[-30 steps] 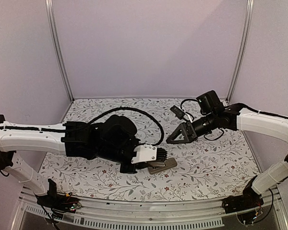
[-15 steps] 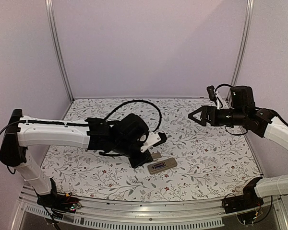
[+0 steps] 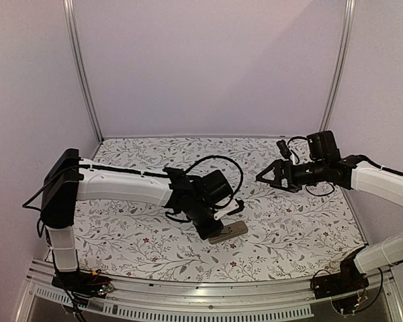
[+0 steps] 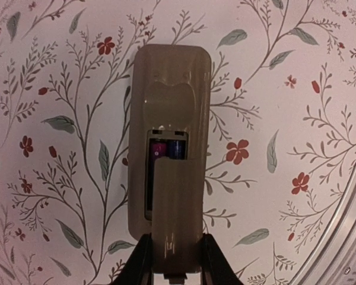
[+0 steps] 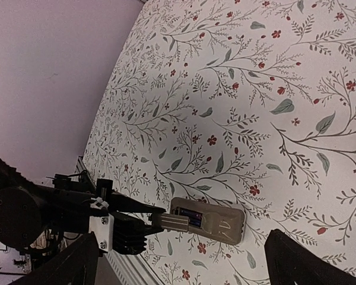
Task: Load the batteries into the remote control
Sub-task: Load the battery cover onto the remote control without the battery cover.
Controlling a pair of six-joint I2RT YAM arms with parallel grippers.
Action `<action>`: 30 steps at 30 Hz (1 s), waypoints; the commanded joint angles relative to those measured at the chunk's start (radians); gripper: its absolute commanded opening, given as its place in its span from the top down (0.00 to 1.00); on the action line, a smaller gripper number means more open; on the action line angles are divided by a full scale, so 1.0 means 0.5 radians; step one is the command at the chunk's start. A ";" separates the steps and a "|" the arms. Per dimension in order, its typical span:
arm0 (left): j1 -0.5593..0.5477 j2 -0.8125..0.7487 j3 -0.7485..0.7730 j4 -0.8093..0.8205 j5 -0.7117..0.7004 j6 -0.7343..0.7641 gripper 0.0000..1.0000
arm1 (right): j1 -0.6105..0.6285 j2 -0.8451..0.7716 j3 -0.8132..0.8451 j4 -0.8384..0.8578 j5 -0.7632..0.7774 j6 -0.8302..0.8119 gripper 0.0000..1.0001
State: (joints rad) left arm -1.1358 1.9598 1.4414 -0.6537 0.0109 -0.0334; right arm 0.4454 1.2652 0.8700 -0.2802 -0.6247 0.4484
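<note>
The remote control [image 4: 172, 113] lies back-up on the floral cloth, tan-grey, its battery bay partly uncovered. The two batteries [image 4: 167, 148] sit side by side in the bay, only their ends showing. My left gripper [image 4: 177, 261] is shut on the small flat cover piece [image 4: 177, 219], which lies over the bay's near half. In the top view the left gripper [image 3: 216, 225] is at the left end of the remote [image 3: 232, 231]. My right gripper [image 3: 263, 176] is open and empty, in the air to the right. Its wrist view shows the remote [image 5: 219, 222], the batteries [image 5: 193, 217] and the cover [image 5: 171, 222].
The table is covered by a floral cloth [image 3: 302, 221]. A metal rail [image 3: 188, 290] runs along the near edge, close to the remote. A black cable [image 3: 223, 164] loops over the left arm. Purple walls and two upright posts [image 3: 80, 74] bound the back.
My left gripper has come down to the remote's left end with the cover over the bay. My right gripper pulled away to the right, then drifted a little left.
</note>
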 commanded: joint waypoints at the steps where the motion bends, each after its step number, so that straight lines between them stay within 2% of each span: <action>1: 0.023 0.103 0.119 -0.138 0.000 -0.018 1.00 | -0.064 0.071 -0.069 0.111 -0.202 0.103 0.01; 11: 0.034 0.194 0.187 -0.135 -0.011 -0.035 0.98 | -0.219 0.032 -0.142 0.174 -0.238 0.154 0.01; 30: 0.050 0.249 0.234 -0.133 0.068 -0.003 0.97 | -0.246 0.055 -0.166 0.221 -0.288 0.177 0.01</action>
State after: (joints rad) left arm -1.1145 2.0640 1.5368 -0.7025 0.0204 -0.0456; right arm 0.3309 1.2949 0.8043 -0.1925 -0.7483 0.5346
